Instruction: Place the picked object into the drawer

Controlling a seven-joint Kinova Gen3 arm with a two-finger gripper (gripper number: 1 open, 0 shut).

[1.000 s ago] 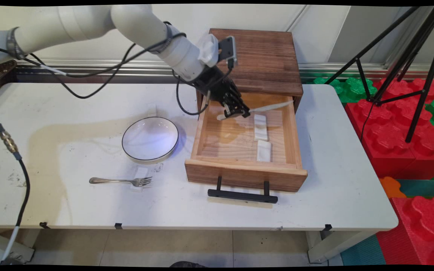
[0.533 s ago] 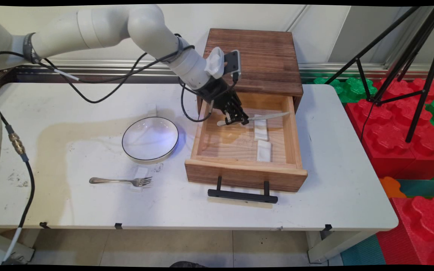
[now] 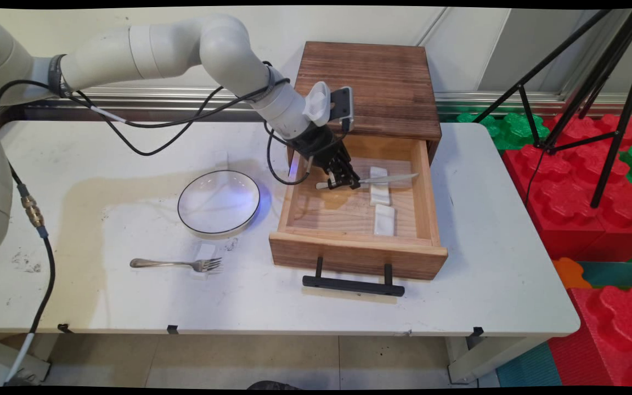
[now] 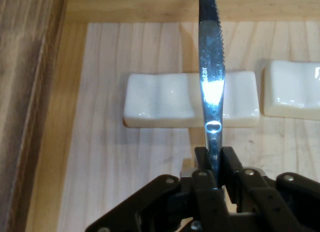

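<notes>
The knife (image 3: 373, 180) is being gripped by the black gripper (image 3: 343, 181) inside the open wooden drawer (image 3: 294, 192), with the fingers (image 4: 231, 162) clamping its metal handle from both sides. In the hand view the blade (image 4: 210, 67) is running straight up from the closed fingertips, serrated edge facing right, and is crossing over a white ceramic rest (image 4: 160, 100) lying on the drawer floor; whether the blade is touching that rest cannot be told. A second white rest (image 4: 292, 90) is lying just beside the first, to its right in that view.

Going from the near side of the table (image 3: 486, 263) to the far side in the main view: a fork (image 3: 176, 264) is lying near the front, its tines resting on a small white block (image 3: 203, 258). Behind it, a white bowl with a dark rim (image 3: 218, 203) is sitting left of the drawer, close to it but apart. The drawer front with its black handle (image 3: 353, 282) is facing the near edge. Within the drawer, the nearer rest (image 3: 384, 219) is lying toward the front right, and the farther one (image 3: 379, 189) is sitting just behind it, under the knife, which is pointing right with its tip near the right wall. The gripper is hanging over the drawer's left rear part. Farther back, the dark wooden cabinet (image 3: 376, 88) housing the drawer is standing at the table's far edge. Right of the table, red and green foam blocks (image 3: 585, 181) and black tripod legs (image 3: 612, 104) are standing.
</notes>
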